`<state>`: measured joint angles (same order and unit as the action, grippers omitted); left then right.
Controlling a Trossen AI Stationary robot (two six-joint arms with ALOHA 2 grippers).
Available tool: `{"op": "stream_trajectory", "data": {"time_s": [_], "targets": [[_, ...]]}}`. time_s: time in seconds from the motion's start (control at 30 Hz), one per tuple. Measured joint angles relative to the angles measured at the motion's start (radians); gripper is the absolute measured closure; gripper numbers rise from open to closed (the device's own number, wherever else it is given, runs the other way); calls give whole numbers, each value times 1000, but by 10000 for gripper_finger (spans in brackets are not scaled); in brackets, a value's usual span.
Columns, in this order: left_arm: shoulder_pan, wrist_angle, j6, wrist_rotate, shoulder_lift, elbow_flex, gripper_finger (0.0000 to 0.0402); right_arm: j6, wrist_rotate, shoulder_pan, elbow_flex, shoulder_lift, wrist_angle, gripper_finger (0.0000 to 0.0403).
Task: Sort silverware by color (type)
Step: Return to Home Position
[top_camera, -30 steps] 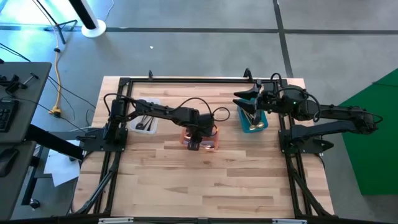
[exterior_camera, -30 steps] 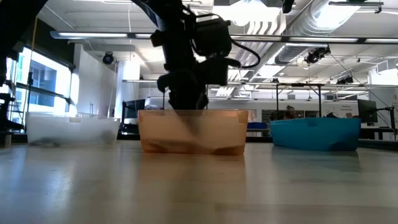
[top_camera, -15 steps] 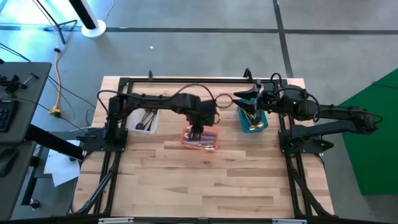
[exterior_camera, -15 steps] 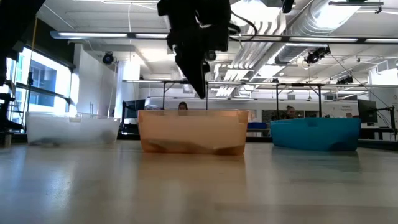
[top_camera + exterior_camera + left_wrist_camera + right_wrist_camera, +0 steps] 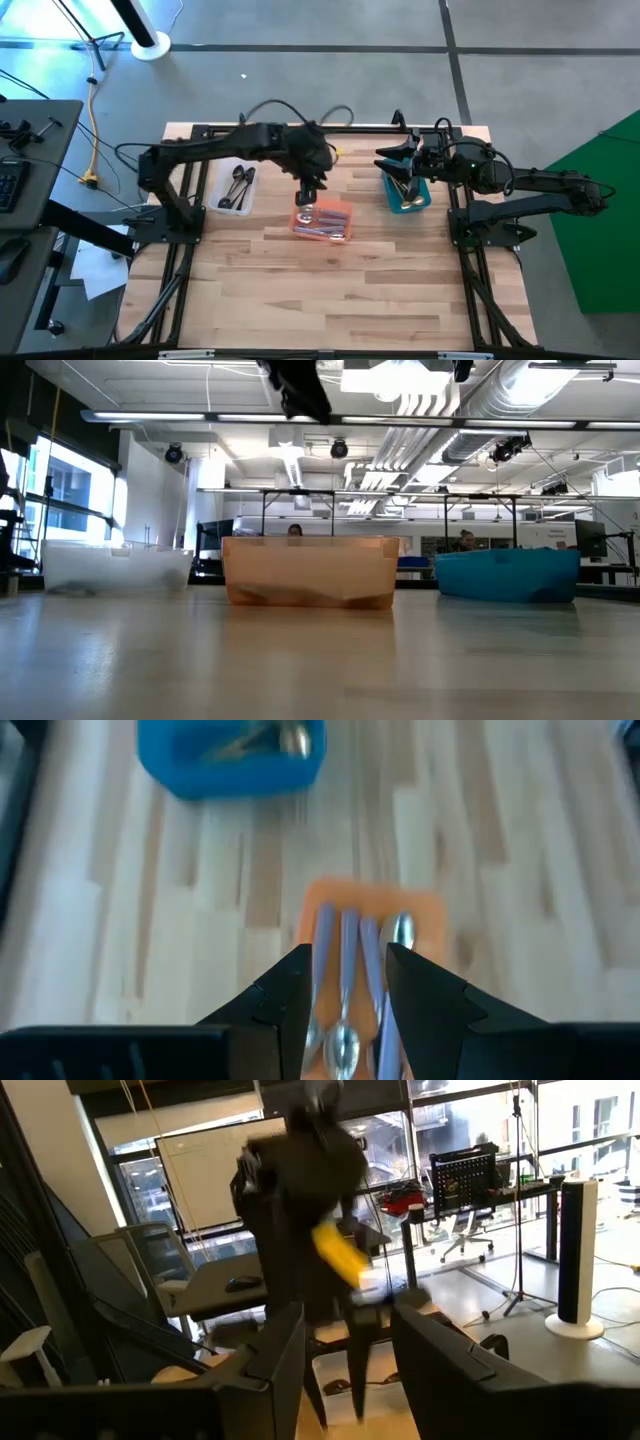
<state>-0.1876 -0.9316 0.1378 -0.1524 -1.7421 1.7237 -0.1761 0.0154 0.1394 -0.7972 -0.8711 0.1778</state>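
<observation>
Three bins stand in a row on the table. The clear bin point(image 5: 236, 188) holds black spoons point(image 5: 240, 180). Silver spoons with lavender handles point(image 5: 345, 955) lie in the orange bin point(image 5: 323, 220), and gold spoons point(image 5: 290, 735) in the teal bin point(image 5: 408, 193). My left gripper point(image 5: 308, 193) hangs high over the orange bin's far part, pointing down, open and empty point(image 5: 348, 975); the low view shows only its tip at the top point(image 5: 300, 390). My right gripper point(image 5: 388, 167) hovers over the teal bin's far left corner, open and empty point(image 5: 348, 1350), facing the left arm.
Bare wooden table point(image 5: 330, 290) stretches from the bins to the near edge. A black frame point(image 5: 300, 128) runs along the far edge and both sides. In the low view the orange bin point(image 5: 310, 572) stands between the clear bin point(image 5: 115, 568) and the teal bin point(image 5: 508, 573).
My left gripper has risen out of the orange bin, moving up and a little toward the far edge, until it nearly left the low view at the top. The lavender-handled spoons stay lying in the orange bin.
</observation>
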Motion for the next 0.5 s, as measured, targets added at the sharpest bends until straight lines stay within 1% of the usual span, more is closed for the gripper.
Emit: {"op": "stream_trajectory", "data": {"time_s": [0.13,0.2,0.33,0.5], "targets": [[-2,70,-16,-3,89,-1,282,0,0,0,0,0,-2,269],[-2,139,-34,-4,140,-16,282,0,0,0,0,0,-2,269],[-3,295,-80,-46,259,-93,282,0,0,0,0,0,-1,269],[-2,493,-139,-83,419,-236,282,-4,-3,-4,0,0,18,269]]}}
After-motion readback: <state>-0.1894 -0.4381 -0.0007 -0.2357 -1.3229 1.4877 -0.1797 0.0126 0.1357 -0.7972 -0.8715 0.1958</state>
